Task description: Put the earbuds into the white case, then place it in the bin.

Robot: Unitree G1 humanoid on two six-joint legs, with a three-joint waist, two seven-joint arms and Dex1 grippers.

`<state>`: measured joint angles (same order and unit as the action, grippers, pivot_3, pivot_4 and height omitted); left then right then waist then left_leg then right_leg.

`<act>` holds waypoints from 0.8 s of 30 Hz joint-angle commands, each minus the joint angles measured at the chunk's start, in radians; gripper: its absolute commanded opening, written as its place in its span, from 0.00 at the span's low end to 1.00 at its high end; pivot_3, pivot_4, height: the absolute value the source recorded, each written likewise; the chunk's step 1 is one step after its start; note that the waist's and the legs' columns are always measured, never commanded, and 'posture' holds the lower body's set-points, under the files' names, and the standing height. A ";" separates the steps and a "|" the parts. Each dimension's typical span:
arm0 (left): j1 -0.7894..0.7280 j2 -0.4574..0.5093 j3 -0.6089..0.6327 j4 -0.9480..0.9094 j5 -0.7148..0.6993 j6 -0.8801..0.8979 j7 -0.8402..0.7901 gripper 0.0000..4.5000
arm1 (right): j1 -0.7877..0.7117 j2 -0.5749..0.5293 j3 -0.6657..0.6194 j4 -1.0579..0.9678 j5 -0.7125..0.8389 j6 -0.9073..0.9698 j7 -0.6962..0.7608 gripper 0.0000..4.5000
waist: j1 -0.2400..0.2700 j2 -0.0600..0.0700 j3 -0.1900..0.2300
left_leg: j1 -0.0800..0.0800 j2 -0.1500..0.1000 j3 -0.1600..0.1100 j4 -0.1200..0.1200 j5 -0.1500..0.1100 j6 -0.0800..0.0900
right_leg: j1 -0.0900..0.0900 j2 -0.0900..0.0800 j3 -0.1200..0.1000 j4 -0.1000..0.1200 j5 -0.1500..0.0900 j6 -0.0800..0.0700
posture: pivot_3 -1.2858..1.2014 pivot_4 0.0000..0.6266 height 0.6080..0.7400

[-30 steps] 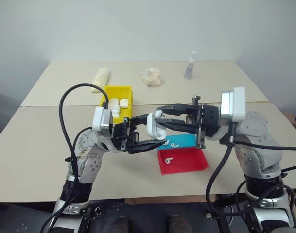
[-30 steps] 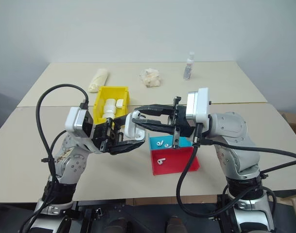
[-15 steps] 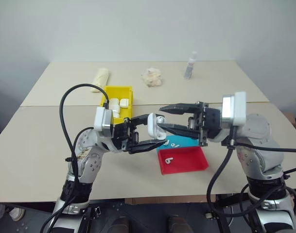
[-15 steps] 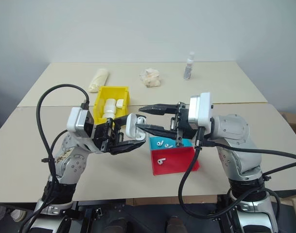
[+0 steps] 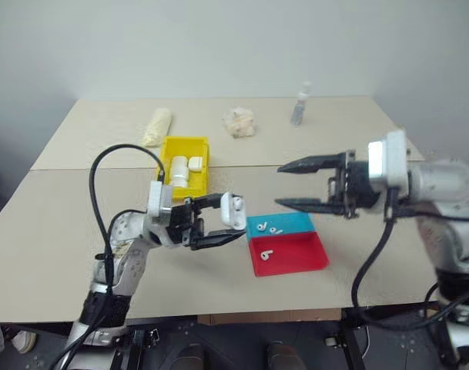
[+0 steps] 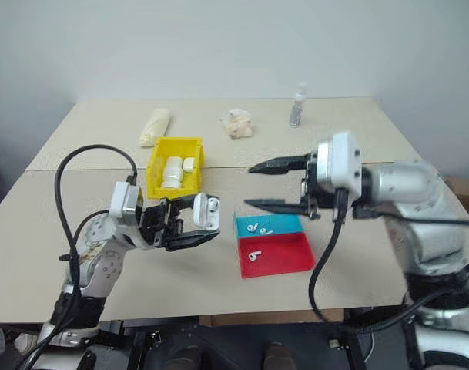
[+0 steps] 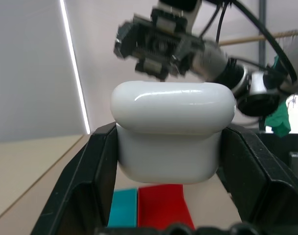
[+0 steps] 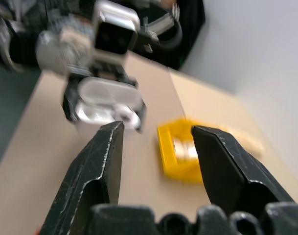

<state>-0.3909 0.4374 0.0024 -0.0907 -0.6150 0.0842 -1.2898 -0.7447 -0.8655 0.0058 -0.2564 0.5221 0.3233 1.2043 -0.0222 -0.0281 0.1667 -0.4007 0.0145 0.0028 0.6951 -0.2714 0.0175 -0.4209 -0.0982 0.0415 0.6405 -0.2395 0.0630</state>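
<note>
My left gripper is shut on the white case and holds it above the table, left of the trays. In the left wrist view the case sits between the two black fingers with its lid up. Up and to the right of the case, my right gripper is open, holds nothing and stands clear of it. Two earbuds lie in the blue tray, and one earbud lies in the red tray. The yellow bin stands behind my left gripper with white cases inside.
At the back of the table are a small clear bottle, a crumpled pale wad and a beige roll. A seam runs across the table behind the trays.
My right gripper has opened and drawn away to the right from the white case. My left gripper has sunk and moved left with the case still in it.
</note>
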 commanded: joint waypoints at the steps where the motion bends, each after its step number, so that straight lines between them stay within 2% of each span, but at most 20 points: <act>1: 0.039 0.033 0.035 -0.019 0.016 -0.038 -0.004 0.62 | -0.132 -0.038 0.167 0.130 -0.193 0.000 0.082 0.59 | -0.004 0.000 0.000 | 0.001 0.001 0.000 0.000 0.000 0.000 | 0.000 0.001 0.000 -0.001 0.000 -0.001 | 0.52 0.24 1.00; 4: 0.077 0.046 0.046 -0.036 0.025 -0.045 0.015 0.62 | -0.247 -0.005 0.341 0.293 -0.394 -0.094 0.146 0.59 | -0.007 0.000 0.000 | 0.001 0.001 0.002 0.000 0.000 0.000 | 0.000 0.001 0.001 -0.001 -0.001 -0.001 | 0.52 0.24 1.00; 11: 0.167 0.055 0.058 -0.088 0.055 -0.070 0.063 0.62 | -0.398 0.179 0.547 0.623 -0.664 -0.278 0.154 0.59 | -0.018 0.000 0.000 | -0.004 0.001 0.001 0.000 0.000 0.000 | -0.004 0.000 0.000 0.002 0.000 -0.001 | 0.52 0.24 1.00; 16: 0.224 0.074 0.086 -0.154 0.038 -0.048 0.108 0.62 | -0.432 0.273 0.576 0.755 -0.736 -0.425 0.146 0.59 | -0.016 0.001 0.000 | -0.004 0.001 0.000 0.000 0.001 -0.002 | -0.004 0.000 -0.001 0.003 0.000 -0.001 | 0.52 0.24 1.00; 20: 0.246 0.083 0.090 -0.172 0.038 -0.045 0.123 0.62 | -0.443 0.306 0.597 0.849 -0.790 -0.655 0.132 0.59 | -0.017 0.001 0.000 | -0.003 0.001 0.000 0.000 0.001 -0.002 | -0.004 0.000 -0.001 0.003 0.000 -0.001 | 0.52 0.24 1.00; 24: 0.251 0.086 0.089 -0.184 0.035 -0.041 0.137 0.62 | -0.462 0.335 0.587 0.906 -0.801 -0.686 0.157 0.59 | -0.020 0.001 0.000 | -0.003 0.001 0.000 0.000 0.001 -0.002 | -0.004 0.000 -0.001 0.003 0.000 -0.001 | 0.52 0.24 1.00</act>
<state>-0.1425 0.5146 0.0752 -0.2285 -0.5543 0.0458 -1.1601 -1.1697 -0.5287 0.6121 0.6472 -0.2741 -0.3352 1.3508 -0.0423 -0.0271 0.1669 -0.4037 0.0152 0.0025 0.6946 -0.2703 0.0153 -0.4247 -0.0986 0.0407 0.6437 -0.2397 0.0621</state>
